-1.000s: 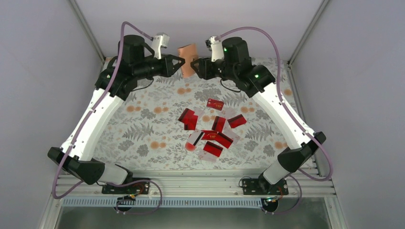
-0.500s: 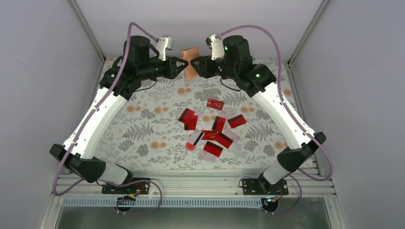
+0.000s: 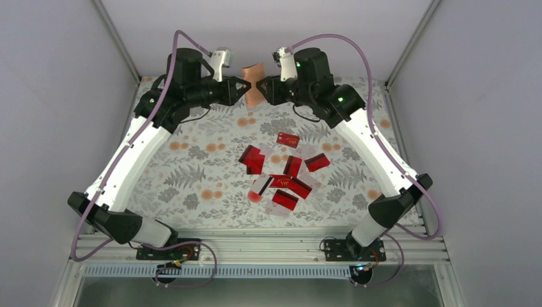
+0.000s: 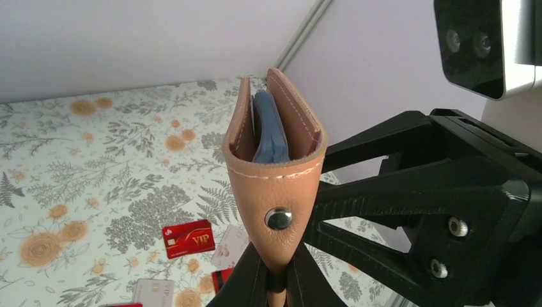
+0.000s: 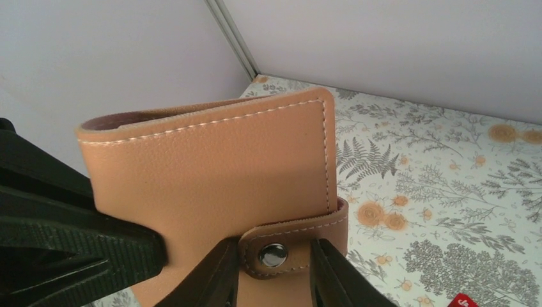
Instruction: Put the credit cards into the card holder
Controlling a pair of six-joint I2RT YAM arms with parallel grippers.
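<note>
Above the surface's (image 3: 192, 167) far edge, your left jaws clamp the card holder (image 3: 254, 77); right jaws straddle its stud strap (image 5: 300, 240), grip unclear.

R claw (image 5: 273, 259) straddles stud strap (image 5: 300, 238) of card holder (image 5: 211, 166) (btwn fingers (image 5: 214, 281)).

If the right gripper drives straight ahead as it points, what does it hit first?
The card holder: its snap strap sits between the right gripper fingers, so the holder's face comes first. Behind it, probably the left gripper that holds it.
</note>
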